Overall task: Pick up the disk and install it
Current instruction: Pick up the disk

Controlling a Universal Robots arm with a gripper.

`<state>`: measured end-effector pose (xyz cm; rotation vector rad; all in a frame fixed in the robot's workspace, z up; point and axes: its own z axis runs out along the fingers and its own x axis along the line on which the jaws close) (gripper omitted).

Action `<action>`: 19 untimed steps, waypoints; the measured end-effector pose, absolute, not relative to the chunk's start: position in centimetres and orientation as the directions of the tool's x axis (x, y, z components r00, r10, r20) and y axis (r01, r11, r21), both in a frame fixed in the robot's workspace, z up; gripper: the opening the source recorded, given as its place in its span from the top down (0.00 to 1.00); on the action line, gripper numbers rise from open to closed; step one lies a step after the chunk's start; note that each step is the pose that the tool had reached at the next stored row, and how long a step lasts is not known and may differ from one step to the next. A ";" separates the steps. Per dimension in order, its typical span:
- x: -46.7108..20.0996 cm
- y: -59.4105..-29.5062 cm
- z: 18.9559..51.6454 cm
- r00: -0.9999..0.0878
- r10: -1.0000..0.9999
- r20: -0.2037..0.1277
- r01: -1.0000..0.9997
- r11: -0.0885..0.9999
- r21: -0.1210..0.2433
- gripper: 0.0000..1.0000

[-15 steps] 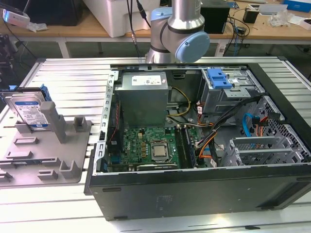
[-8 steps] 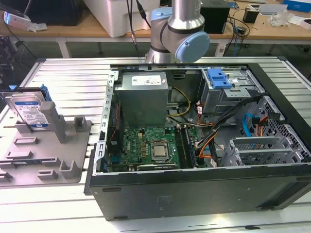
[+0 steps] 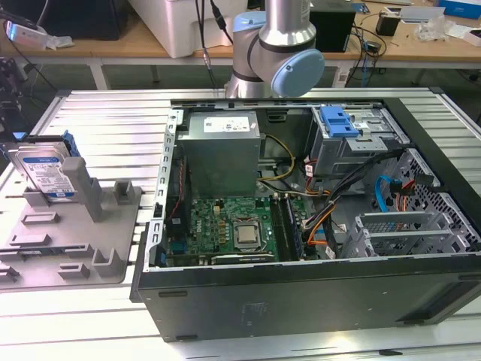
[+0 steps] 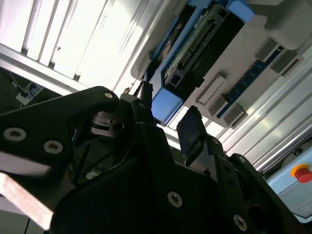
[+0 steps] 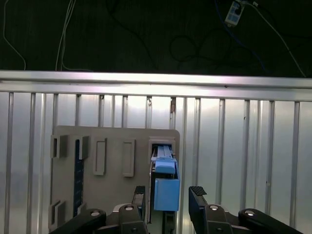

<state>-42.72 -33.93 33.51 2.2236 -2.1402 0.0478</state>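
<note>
Now we see the disk (image 3: pixel 45 173) upright in its grey holder (image 3: pixel 113 252) at the exterior view's left, tool (image 5: pixel 168 194) spread around its blue end.

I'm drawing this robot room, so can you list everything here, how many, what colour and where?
disk: one, silver with blue frame, upright in the grey holder
grey holder: one, grey, on the table at the exterior view's left
table: one, silver slats, under holder and case
computer case: one, black, open, mid-table
power-supply box: one, grey, inside the case
circuit board: one, green, inside the case
latch tab: one, blue, inside the case
robot arm: one, silver and light blue, behind the case
claw: one, black, open, disk seen between its fingers
</note>
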 end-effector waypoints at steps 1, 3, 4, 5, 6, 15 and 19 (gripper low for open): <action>-42.7 -33.9 33.4 0.039 -0.997 0.060 -0.999 -0.038 0.018 0.52; -42.7 -33.9 33.3 0.038 -0.997 0.060 -0.999 -0.037 0.018 0.52; -42.7 -33.9 33.3 0.038 -0.997 0.060 -0.999 -0.037 0.018 0.52; -42.7 -33.9 33.2 0.038 -0.997 0.060 -0.999 -0.037 0.018 0.52; -42.7 -33.9 33.1 0.038 -0.997 0.060 -0.999 -0.037 0.018 0.52; -42.8 -34.0 32.6 0.034 -0.998 0.060 -0.999 -0.033 0.018 0.52; -42.8 -34.1 32.5 0.031 -0.998 0.060 -0.999 -0.030 0.018 0.52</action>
